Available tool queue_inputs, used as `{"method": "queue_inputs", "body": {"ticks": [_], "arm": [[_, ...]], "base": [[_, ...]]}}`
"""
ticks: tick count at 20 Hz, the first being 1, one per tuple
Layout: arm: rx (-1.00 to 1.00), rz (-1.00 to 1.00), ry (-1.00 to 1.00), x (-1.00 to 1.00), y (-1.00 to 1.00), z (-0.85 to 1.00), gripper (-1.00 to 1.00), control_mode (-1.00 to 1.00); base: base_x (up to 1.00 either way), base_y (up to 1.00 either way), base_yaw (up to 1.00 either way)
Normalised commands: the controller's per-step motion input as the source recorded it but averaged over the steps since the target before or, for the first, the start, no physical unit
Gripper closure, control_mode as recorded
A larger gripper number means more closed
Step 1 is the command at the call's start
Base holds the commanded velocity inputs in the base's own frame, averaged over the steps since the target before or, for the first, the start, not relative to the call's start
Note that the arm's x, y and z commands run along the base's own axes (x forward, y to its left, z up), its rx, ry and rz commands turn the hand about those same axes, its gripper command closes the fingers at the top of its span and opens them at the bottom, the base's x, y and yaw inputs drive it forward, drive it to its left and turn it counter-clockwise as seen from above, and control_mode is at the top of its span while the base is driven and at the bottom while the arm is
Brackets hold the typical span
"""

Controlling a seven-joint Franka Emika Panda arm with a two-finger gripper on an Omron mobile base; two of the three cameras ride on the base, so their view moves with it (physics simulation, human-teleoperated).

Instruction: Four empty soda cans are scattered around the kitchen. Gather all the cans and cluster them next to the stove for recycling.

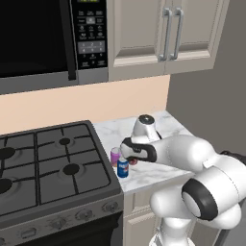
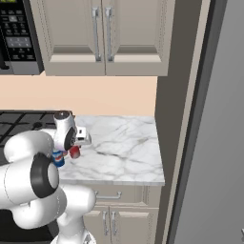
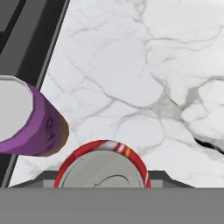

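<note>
Left base view: three soda cans stand on the marble counter (image 1: 168,126) at its left edge, just beside the stove (image 1: 48,163). The purple-pink can (image 1: 115,155) is nearest the stove's side, the blue can (image 1: 123,167) is toward the counter's front edge, and the red can (image 1: 133,160) is tucked under the gripper (image 1: 130,154). Hand view puts the red can's silvery top right below the camera (fingertips not clearly visible), so I cannot tell whether the jaws are clamped on it or already let go. It looks to be standing on the counter, close to the other two.

Judgement: three of four cans are clustered by the stove, or nearly so. What's left: confirm the red one is released, then fetch the fourth.
</note>
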Motion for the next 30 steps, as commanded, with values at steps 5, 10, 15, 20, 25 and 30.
{"method": "queue_inputs", "body": {"ticks": [5, 10, 15, 20, 25, 30], "arm": [[0.00, 0.00, 0.00, 0.00, 0.00, -0.16, 1.00, -1.00], [0.00, 0.00, 0.00, 0.00, 0.00, -0.24, 1.00, -1.00], [0.00, 0.00, 0.00, -0.03, 0.00, -0.08, 1.00, -1.00], [0.00, -0.01, 0.00, -0.24, -0.03, 0.00, 1.00, -1.00], [0.00, -0.04, 0.00, -0.02, -0.24, 0.00, 1.00, -1.00], [0.00, -0.04, 0.00, 0.51, -0.38, 0.00, 1.00, -1.00]], "base": [[0.00, 0.00, 0.00], [0.00, 0.00, 0.00], [0.00, 0.00, 0.00], [0.00, 0.00, 0.00], [0.00, 0.00, 0.00], [0.00, 0.00, 0.00]]}}
